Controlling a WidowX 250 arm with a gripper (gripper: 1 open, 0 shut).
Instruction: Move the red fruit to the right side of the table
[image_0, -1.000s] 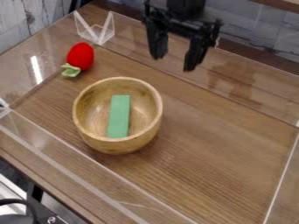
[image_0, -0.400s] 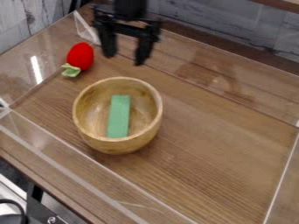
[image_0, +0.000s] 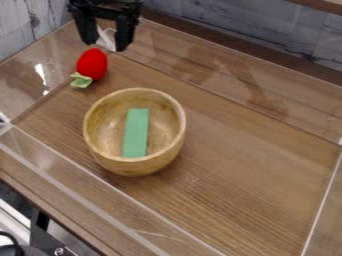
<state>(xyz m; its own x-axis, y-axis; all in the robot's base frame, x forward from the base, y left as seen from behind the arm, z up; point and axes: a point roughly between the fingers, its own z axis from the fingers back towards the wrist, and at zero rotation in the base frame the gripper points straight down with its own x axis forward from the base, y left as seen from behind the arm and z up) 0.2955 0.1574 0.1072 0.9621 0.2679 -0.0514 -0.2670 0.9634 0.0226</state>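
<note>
Since the earlier frame, the gripper (image_0: 106, 40) has been carried leftward across the table (image_0: 254, 150). Its fingers (image_0: 123, 38) are spread apart, holding nothing. The red fruit (image_0: 91, 63) lies just below them, the wooden bowl (image_0: 134, 130) farther down.

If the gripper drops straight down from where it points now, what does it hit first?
Probably the small red toy fruit: the open gripper points down just above and slightly behind it. Depth is unclear from this single view, so it may land on the brown wooden table instead.
</note>
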